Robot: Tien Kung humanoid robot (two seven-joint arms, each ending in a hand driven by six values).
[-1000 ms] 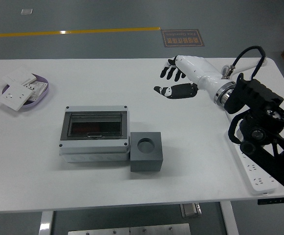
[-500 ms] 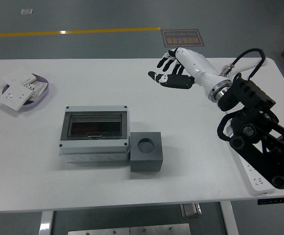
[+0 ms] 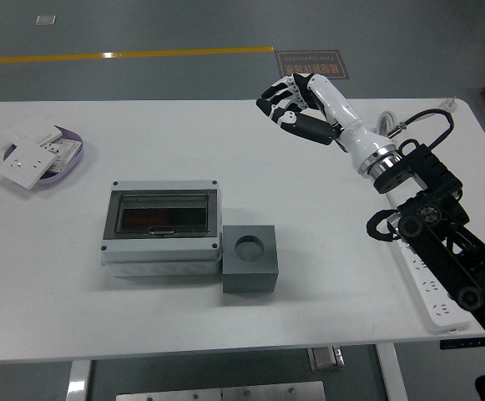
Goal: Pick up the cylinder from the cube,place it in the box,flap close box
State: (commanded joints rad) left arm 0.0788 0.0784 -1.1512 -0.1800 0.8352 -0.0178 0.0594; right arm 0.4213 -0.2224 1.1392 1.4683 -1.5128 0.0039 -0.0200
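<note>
The right hand (image 3: 296,104) hung above the table's (image 3: 175,134) far edge, fingers half curled, holding nothing. Well down and to its left sat the grey box (image 3: 162,221), flap shut, with the cube (image 3: 249,258) touching its right side, its round socket empty. A power strip (image 3: 430,288) lay below the hand, under the arm.

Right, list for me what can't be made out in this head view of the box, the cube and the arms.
- Cylinder: none visible. The cube's round socket looks empty, and the box's dark closed flap hides whatever is inside.
- Right hand: raised over the table's far edge, fingers half curled, holding nothing; its palm side faces away.
- Left arm: outside the picture.
- Switch plates in the purple dish: too small to read detail.
- Floor sign: print too small.
</note>
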